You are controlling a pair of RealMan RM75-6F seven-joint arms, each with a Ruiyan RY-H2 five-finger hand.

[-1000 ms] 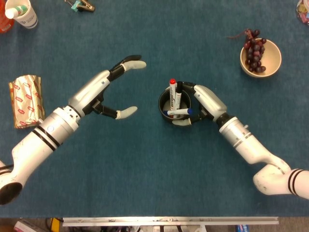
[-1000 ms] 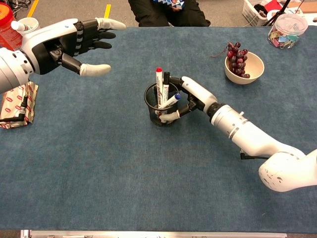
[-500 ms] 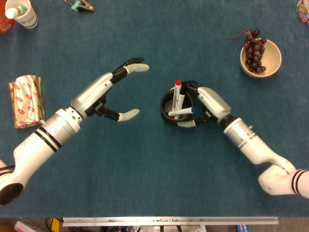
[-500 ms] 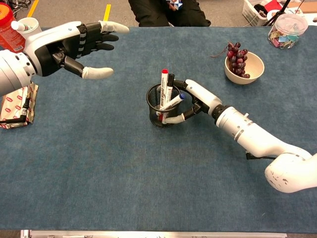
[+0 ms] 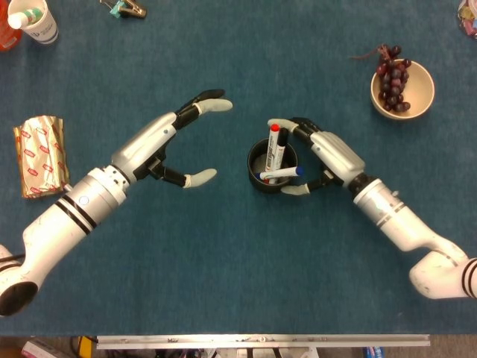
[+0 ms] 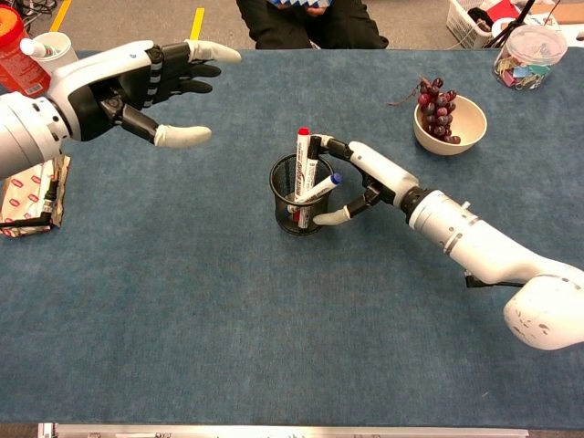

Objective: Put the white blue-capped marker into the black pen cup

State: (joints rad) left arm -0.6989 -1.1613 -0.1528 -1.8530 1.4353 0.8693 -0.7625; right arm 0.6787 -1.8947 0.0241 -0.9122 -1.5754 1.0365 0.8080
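Note:
The black mesh pen cup (image 5: 256,158) (image 6: 282,193) stands mid-table. In it the white blue-capped marker (image 5: 277,174) (image 6: 317,191) leans to the right, its blue cap over the rim. A red-capped marker (image 5: 273,147) (image 6: 302,157) and a black-capped one stand beside it. My right hand (image 5: 330,155) (image 6: 372,179) is just right of the cup, fingers and thumb spread around the rim, holding nothing; a small gap shows between it and the blue cap. My left hand (image 5: 173,145) (image 6: 137,86) hovers open to the cup's left, well apart from it.
A cream bowl (image 5: 419,91) (image 6: 467,128) of dark grapes sits at the far right. A gold snack packet (image 5: 41,155) (image 6: 26,193) lies at the left edge. A paper cup (image 5: 37,21) (image 6: 53,44) and a clear jar (image 6: 527,53) stand at the far corners.
My right hand has drawn back slightly to the right, still around the cup, leaving the blue-capped marker leaning inside. The cup shifted slightly right. The left hand drifted a little.

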